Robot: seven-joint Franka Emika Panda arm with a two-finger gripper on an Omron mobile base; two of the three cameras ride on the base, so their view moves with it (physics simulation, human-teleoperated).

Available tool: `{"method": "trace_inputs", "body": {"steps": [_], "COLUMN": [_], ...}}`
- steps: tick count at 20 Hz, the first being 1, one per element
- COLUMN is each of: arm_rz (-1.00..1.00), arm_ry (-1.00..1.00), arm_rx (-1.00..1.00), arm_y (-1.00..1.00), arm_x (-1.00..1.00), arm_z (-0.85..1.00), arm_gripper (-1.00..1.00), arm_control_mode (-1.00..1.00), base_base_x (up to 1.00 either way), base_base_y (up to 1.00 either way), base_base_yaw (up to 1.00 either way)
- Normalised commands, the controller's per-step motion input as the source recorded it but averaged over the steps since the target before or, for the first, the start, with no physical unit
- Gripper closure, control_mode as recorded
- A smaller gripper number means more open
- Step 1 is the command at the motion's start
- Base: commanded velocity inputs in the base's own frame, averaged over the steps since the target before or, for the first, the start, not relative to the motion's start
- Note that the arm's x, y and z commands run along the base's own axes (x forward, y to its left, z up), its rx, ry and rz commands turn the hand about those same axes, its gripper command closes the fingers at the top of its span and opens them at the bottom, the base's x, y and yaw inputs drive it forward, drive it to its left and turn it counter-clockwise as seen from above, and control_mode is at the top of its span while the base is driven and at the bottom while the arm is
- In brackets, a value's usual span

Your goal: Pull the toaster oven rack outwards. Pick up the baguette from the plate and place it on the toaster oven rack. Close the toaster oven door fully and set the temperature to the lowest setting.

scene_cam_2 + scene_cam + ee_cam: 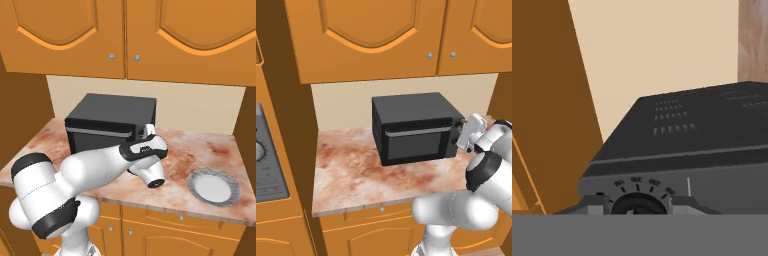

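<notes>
Left base view: the reddish marble countertop (351,175) carries the boxy matte-black toaster oven (413,127) towards its back edge. The black toaster oven door with dark glass window (416,142) stands shut, its silver bar handle along the top edge. At the oven's right end, the white arm's two-finger gripper (460,134) sits against the narrow control strip. Hand view: a round black temperature knob (639,206), ringed by tick marks, lies between the two grey finger tips (594,202), one on each side. The jaws stand partly apart around the knob; contact cannot be confirmed. Right base view: the small round pale grey-white plate (214,186) rests bare near the counter's front right edge, well apart from the oven.
</notes>
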Motion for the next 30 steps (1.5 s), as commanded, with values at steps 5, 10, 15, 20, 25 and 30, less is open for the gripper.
{"method": "trace_inputs", "body": {"steps": [5, 10, 15, 20, 25, 30], "arm_rz": [-0.01, -0.02, -0.03, -0.03, -0.03, -0.05], "arm_ry": [-0.08, -0.04, -0.04, -0.01, -0.05, -0.12], "arm_rx": [-0.19, -0.16, -0.19, -0.17, -0.19, -0.24], "arm_y": [0.22, 0.17, 0.18, 0.14, 0.05, 0.13], "arm_x": [-0.01, -0.01, 0.00, -0.02, -0.05, -0.02], "arm_z": [-0.15, -0.09, -0.08, -0.14, -0.24, -0.29], "arm_gripper": [1.00, 1.00, 1.00, 1.00, 1.00, 1.00], "arm_control_mode": [-1.00, -1.00, -1.00, -1.00, -1.00, -1.00], "base_base_x": [0.00, 0.00, 0.00, 0.00, 0.00, 0.00], "base_base_y": [0.00, 0.00, 0.00, 0.00, 0.00, 0.00], "base_base_yaw": [0.00, 0.00, 0.00, 0.00, 0.00, 0.00]}}
